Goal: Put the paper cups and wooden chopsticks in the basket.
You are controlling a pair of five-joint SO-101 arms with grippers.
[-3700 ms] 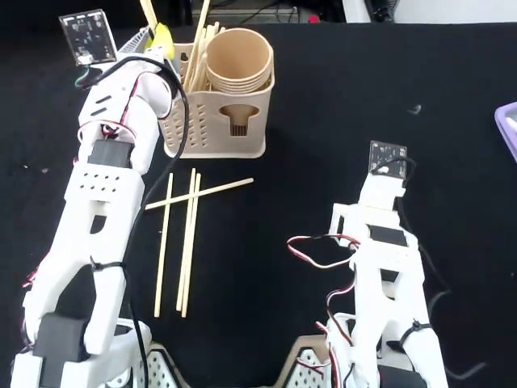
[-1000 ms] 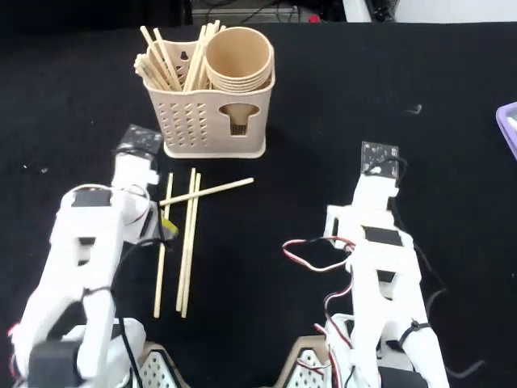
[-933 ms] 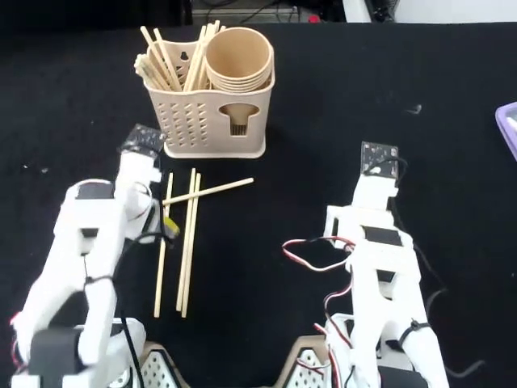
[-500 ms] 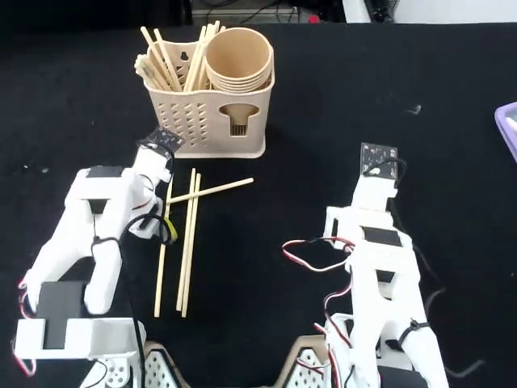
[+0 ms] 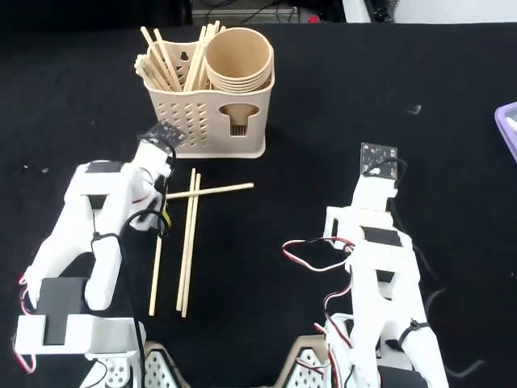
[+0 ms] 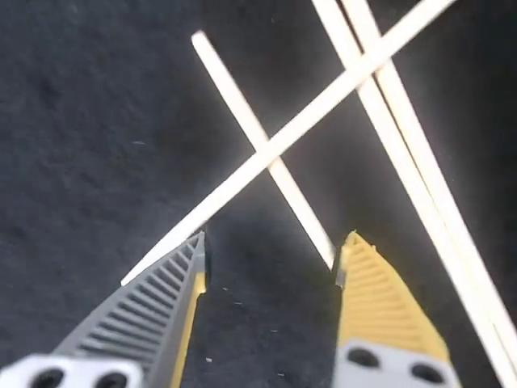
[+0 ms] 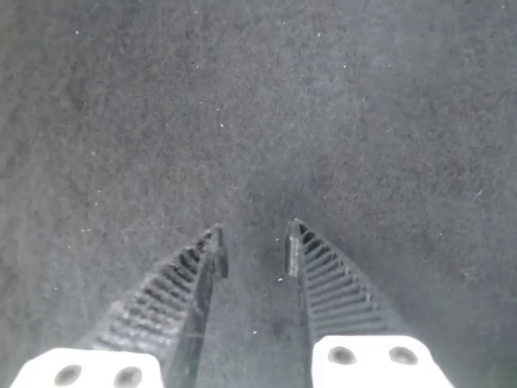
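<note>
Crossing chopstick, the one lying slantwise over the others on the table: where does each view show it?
High view: crossing chopstick in front of the basket, centre-left.
Left wrist view: crossing chopstick slanting just beyond the left gripper.
Right wrist view: right gripper over black cloth.
Shared landmark: the parallel pair it crosses.

Left claw (image 6: 275,242) down from the basket (image 5: 212,129) to the loose chopsticks (image 5: 188,242), the crossing one apparently shifted.

A beige slotted basket (image 5: 212,129) stands upright, holding a stack of tan paper cups (image 5: 239,61) beside a bundle of wooden chopsticks (image 5: 166,58). Four loose chopsticks (image 5: 188,242) lie on the black tabletop (image 5: 323,121) just in front of it, one crossing the others.
</note>
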